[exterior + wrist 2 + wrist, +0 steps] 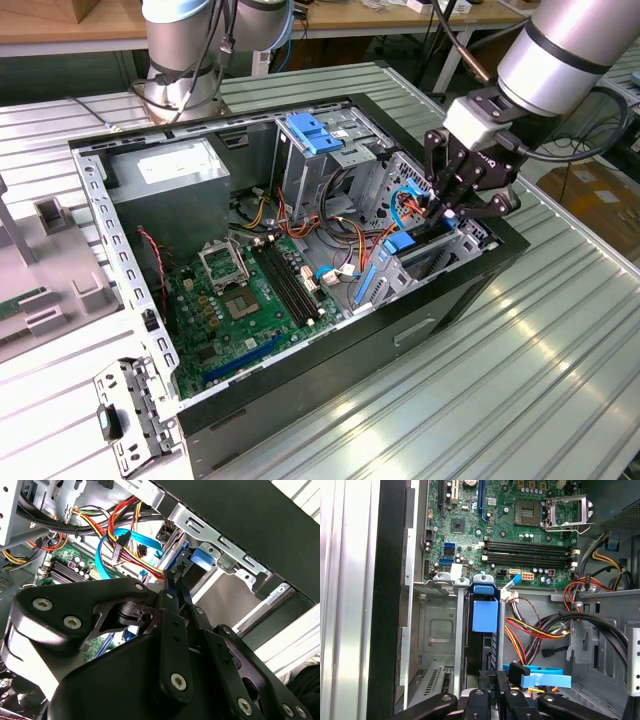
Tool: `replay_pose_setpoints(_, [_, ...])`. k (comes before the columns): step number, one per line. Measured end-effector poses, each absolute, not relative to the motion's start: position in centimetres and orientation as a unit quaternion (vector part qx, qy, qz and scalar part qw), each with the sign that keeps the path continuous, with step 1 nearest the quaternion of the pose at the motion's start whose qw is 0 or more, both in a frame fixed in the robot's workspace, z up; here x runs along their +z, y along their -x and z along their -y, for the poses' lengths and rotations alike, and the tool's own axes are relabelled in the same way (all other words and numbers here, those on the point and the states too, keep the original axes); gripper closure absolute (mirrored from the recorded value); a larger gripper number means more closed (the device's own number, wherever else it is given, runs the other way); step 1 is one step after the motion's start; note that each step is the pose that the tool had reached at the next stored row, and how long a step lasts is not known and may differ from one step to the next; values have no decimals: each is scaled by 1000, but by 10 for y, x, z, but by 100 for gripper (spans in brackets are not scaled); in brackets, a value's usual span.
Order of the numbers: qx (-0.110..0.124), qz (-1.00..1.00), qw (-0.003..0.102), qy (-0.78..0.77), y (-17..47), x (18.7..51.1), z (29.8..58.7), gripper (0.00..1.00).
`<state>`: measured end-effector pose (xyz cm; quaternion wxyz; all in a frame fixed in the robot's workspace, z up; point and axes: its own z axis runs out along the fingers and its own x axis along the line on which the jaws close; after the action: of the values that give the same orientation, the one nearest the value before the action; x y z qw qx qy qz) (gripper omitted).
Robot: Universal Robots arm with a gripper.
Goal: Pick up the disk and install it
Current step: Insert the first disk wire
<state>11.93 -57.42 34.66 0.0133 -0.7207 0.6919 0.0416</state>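
In the exterior view, an open black desktop computer case (430, 310) lies on its side on the ribbed metal worktop (520, 380). The black gripper (447, 208) reaches down into the metal drive cage at about 3 o'clock of the case. Its fingers are drawn close together, almost to a point. Right under them, toward 7 o'clock, the disk (400, 245), a flat silver-metal hard drive in a blue plastic carrier frame, stands on edge inside the cage. Only its blue frame is visible here. A green motherboard (240, 310) fills the case floor toward 8 o'clock. A grey power-supply box (165, 190) sits at 10 o'clock, and a blue plastic latch (310, 133) tops the upper cage at 12 o'clock.

In the second wrist view, the gripper (175, 577) is seen from behind its black linkage. The fingers run narrow, side by side, and their tips meet the blue frame end of the disk (202, 560), which sits in the silver cage. I cannot tell whether they pinch it or only press against it. Just beside the tips hang a light blue flat cable (107, 550) and red, yellow and black wires (130, 530).

In the first wrist view, the camera looks along the gripper (497, 680). The disk (485, 615) stands on edge in its slot, blue tab uppermost, between the cage's metal walls. The fingers are at its near end. The motherboard (520, 520) lies beyond.
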Motion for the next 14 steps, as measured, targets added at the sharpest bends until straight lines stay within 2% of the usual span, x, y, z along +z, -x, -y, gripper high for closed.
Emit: replay_pose_setpoints(14, [41,-702,13,711,-119,343,577,83])
